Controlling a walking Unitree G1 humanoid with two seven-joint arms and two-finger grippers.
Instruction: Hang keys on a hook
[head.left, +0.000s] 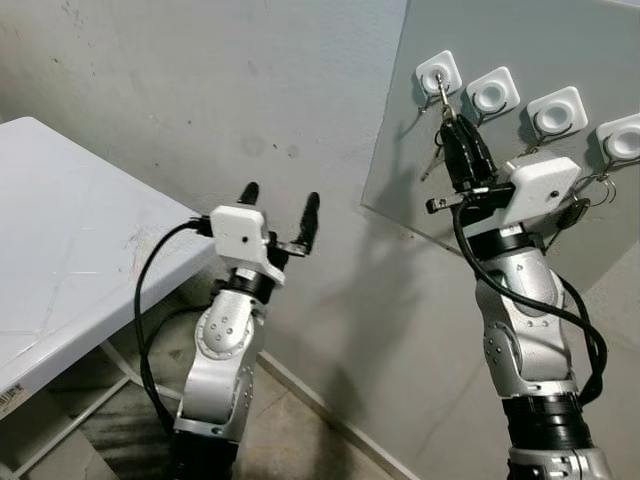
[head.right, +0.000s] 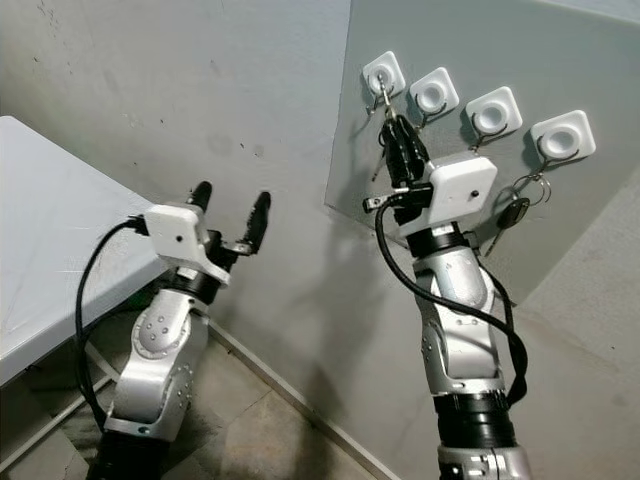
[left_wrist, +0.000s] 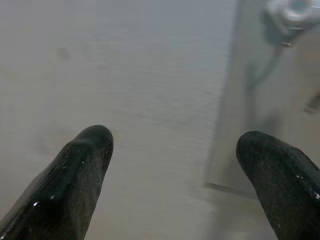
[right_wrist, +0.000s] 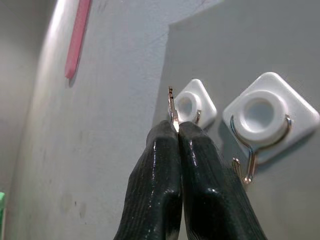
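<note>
Four white square hooks sit in a row on a grey board (head.left: 500, 30) on the wall. My right gripper (head.left: 450, 117) is raised to the leftmost hook (head.left: 438, 72) and is shut on a metal key. The key's tip is at that hook (right_wrist: 191, 104); I cannot tell whether it is caught on it. Keys (head.left: 432, 160) dangle beside the fingers. My left gripper (head.left: 280, 205) is held up open near the bare wall, holding nothing, with its black fingertips (left_wrist: 92, 142) wide apart.
Another bunch with a black car key (head.right: 513, 212) hangs from the rightmost hook (head.right: 562, 135). The second hook (head.left: 492, 92) and third hook (head.left: 556, 110) are bare. A white table (head.left: 70, 240) stands on the left. A pink strip (right_wrist: 77, 35) is on the wall.
</note>
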